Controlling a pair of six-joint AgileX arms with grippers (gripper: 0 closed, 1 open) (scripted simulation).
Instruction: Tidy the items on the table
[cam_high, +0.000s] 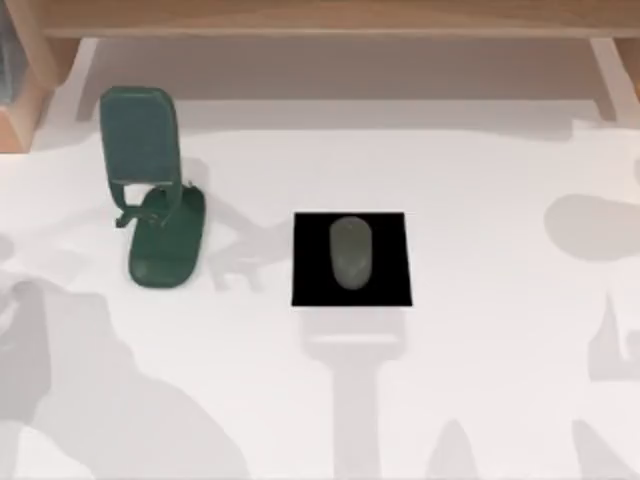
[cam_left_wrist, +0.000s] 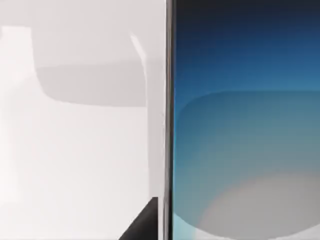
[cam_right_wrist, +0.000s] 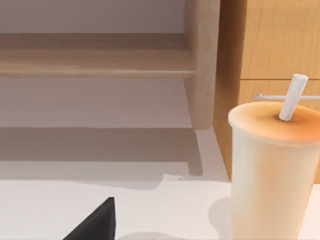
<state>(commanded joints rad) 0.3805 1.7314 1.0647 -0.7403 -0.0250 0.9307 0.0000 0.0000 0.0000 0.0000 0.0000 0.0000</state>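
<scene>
The small grey oval mouse (cam_high: 351, 252) lies on a black square pad (cam_high: 351, 259) in the middle of the white table (cam_high: 480, 380). The smartphone (cam_left_wrist: 245, 125), its blue screen glowing and its pale rim standing as a straight edge, is very close to the camera in the left wrist view, with white tabletop (cam_left_wrist: 75, 150) beside it. A dark corner (cam_left_wrist: 142, 222) pokes in next to the phone's rim. A fingertip of the gripper is in the right wrist view.
A dark green phone stand (cam_high: 155, 190) stands left of the pad with nothing on it. A light wooden shelf (cam_high: 330, 20) runs along the back edge. A pale cup with a straw (cam_right_wrist: 272, 170) stands by the shelf's leg (cam_right_wrist: 202, 65). Arm shadows lie across the front of the table.
</scene>
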